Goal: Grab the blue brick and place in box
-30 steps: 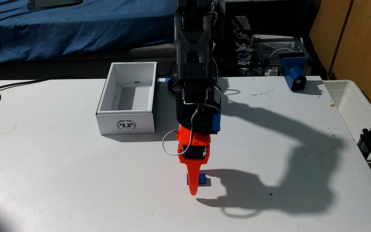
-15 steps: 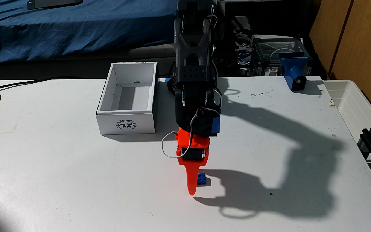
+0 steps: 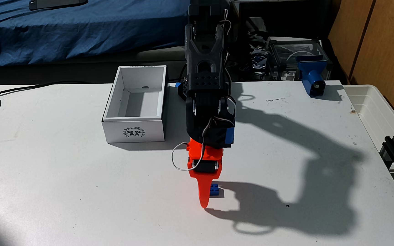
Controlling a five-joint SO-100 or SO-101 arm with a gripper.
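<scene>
Hand (image 3: 204, 205) first: its orange finger points straight down at the bench (image 3: 61, 189), tip touching or nearly touching the surface, and it stands in front of the left end of the blue brick (image 3: 216, 190). A second finger cannot be made out behind the first, so I cannot tell whether the fingers are spread, pressed together or pinching the brick.

By size, the white bench carries everything. On it, far and to the left of the arm, sits the box (image 3: 134, 132), open-topped and with nothing in it, its wreath emblem on the near short side. At the far right corner is a blue clamp (image 3: 312, 78), well apart from the action, and a translucent bin (image 3: 378, 113) lies along the right edge. The brick is the smallest thing, lying flat on the bench near the middle front, studs up, well apart from the box.

Over the last second the hand has hardly moved; a strip of blue that showed to the left of the finger is now covered, while the brick itself has not moved. To my eye the arm is settling around the brick, and the grasp is not yet made.
</scene>
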